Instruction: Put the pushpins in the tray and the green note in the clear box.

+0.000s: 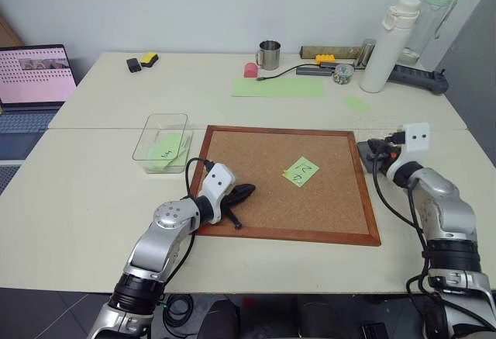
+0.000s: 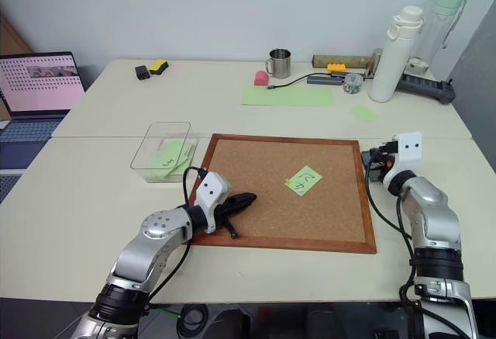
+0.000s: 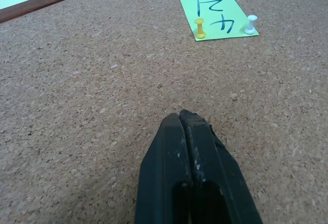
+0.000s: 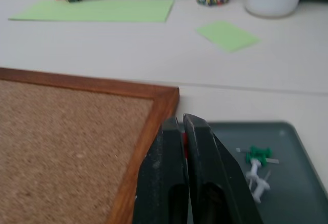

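On a pale table, a wood-framed cork board (image 1: pixel 287 184) lies flat in front of the robot; the left gripper (image 3: pixel 188 119) rests low over the cork with its two black jaws pressed together, holding nothing; well ahead of those jaws sits the green note (image 3: pixel 218 15), still pinned to the board by two pushpins, an orange-yellow pushpin (image 3: pixel 200 28) at one lower corner and a white pushpin (image 3: pixel 250 25) at the other. The right gripper (image 4: pixel 183 123) hovers at the board's right edge, its jaws only a narrow slit apart, with a sliver of red between them that may be a pin head, though I cannot tell; just beyond and beside those jaws lies the grey tray (image 4: pixel 292 183), already holding a green pushpin (image 4: pixel 258 155) and paler pins (image 4: pixel 258 180) next to it. The clear box (image 1: pixel 159 141) stands off the board's left side, near the left arm, with pale green slips inside it.

By my judgement the pin-clearing step is under way, with the right gripper at the tray; the note cannot go into the box while two pins hold it down; the next move calls for a jaw opened narrowly, brought down squarely over one small pin head and pulled straight up, without tearing the paper.
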You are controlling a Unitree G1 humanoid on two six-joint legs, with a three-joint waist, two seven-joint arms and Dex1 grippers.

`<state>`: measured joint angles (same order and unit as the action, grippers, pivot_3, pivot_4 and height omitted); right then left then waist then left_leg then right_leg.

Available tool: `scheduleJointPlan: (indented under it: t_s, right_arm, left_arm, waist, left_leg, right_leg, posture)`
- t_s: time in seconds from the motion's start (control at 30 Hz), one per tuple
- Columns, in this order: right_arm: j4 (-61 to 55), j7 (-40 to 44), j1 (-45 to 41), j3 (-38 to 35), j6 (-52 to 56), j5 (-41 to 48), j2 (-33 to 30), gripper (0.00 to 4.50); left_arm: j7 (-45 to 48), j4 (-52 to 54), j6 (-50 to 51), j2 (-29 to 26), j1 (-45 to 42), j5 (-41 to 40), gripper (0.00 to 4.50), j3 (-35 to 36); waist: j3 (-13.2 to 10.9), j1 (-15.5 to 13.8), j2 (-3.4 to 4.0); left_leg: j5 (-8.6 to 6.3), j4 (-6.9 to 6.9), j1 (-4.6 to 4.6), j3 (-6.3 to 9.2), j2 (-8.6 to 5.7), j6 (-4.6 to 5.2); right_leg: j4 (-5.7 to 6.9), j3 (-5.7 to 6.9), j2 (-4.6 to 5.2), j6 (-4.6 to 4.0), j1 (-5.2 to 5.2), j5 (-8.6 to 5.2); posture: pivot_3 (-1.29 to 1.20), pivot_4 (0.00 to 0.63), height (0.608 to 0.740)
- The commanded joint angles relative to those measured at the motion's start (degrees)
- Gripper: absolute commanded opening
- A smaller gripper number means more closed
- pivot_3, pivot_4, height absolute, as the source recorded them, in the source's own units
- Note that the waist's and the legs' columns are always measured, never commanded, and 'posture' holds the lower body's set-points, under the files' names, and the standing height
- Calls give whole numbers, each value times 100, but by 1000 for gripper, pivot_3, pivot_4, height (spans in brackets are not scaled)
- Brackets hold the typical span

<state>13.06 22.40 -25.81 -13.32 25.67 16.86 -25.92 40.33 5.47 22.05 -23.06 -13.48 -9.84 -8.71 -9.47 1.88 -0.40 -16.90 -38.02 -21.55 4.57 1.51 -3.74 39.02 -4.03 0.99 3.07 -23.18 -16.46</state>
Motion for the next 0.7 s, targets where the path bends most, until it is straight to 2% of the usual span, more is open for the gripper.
scheduleJointPlan:
  t_s: [0.03,0.27,0.37,0.43,0.53,0.7]
  right_arm:
    - [185,12,-304,-149,-79,35,-115,967]
    - [175,19,-379,-298,-216,141,-149,2359]
    - [-38,210,-339,-409,-267,348,-120,2359]
    - [-534,707,-171,-242,-192,604,-128,2359]
    - [-1623,1449,272,262,257,1109,-105,2359]
    - [-2675,1828,936,1224,684,1244,2,2359]
  left_arm:
    - [7,20,117,-89,97,78,0,-100]
    - [-1,28,126,-112,110,63,0,-69]
    - [-7,41,132,-99,113,60,0,-80]
    - [-6,45,133,-98,115,52,0,-78]
    - [23,29,138,-120,109,38,0,-68]
    - [48,-24,148,-167,56,37,0,-21]
  waist:
    - [0,0,0]
    - [0,0,0]
    - [0,0,0]
    - [0,0,1]
    - [1,0,3]
    - [3,0,4]
  left_leg:
    - [0,0,0,0,0,0]
    - [0,1,-1,0,0,0]
    - [0,1,0,0,0,0]
    - [0,2,-1,1,0,0]
    - [0,3,0,2,2,0]
    - [0,2,0,8,6,0]
  right_leg:
    - [0,0,0,0,0,0]
    - [-1,1,0,0,0,0]
    - [-1,0,0,0,0,0]
    - [-1,0,0,0,0,0]
    - [-2,1,-2,0,0,0]
    - [-1,6,-6,0,3,0]
  posture:
    - [0,150,740]
    - [0,150,740]
    - [0,150,740]
    - [0,150,740]
    - [0,150,740]
    - [0,150,740]
